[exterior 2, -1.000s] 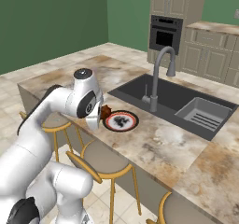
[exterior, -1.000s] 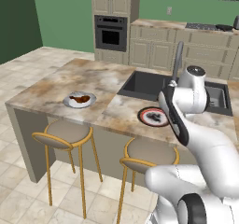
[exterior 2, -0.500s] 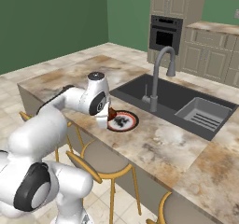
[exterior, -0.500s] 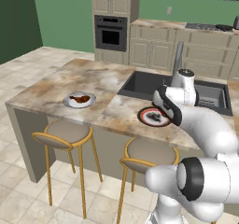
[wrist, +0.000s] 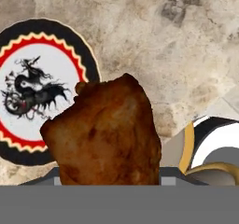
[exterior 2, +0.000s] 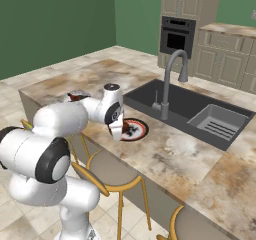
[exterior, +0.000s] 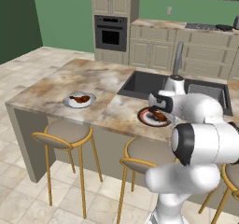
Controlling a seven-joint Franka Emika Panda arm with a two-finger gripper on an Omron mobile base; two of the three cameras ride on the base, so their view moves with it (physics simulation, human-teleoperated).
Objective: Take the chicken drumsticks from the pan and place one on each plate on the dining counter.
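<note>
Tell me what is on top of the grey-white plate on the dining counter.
One chicken drumstick lies on the grey-white plate. The plate's middle under it is covered. The end effector holds the other drumstick at the red-rimmed plate.

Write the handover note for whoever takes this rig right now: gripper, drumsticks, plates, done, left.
Gripper: shut on the second reddish-brown glazed drumstick, held above the stone-topped dining counter beside the round white plate with the dark red rim.
Done: the first drumstick lies on the round grey-white plate further along the counter.
Left: centre the held drumstick over the red-rimmed plate, lower, release, retract.
</note>
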